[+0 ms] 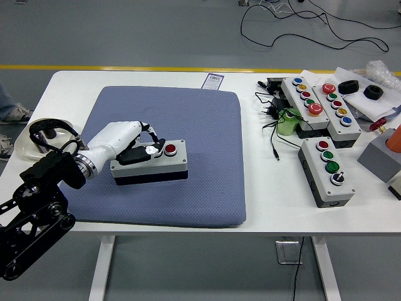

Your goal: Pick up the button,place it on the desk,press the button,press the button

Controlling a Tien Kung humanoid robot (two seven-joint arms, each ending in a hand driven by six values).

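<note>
A grey button box (164, 164) with a black base lies on the blue-grey mat (188, 119) at centre left. My left hand (135, 145), white with black fingers, rests on the left part of the box lid. It hides the buttons there, and its fingertips are at the green button next to the red one. Only the red button (170, 148) at the right end of the lid shows. The hand grips nothing. My right arm is out of view.
Three more button boxes (327, 169) stand on the white table (276, 200) at the right, among black cables (272, 116) and a green object (289, 120). A grey block (380, 158) sits at the far right edge. A clear headset-like item (37, 135) lies at the left edge.
</note>
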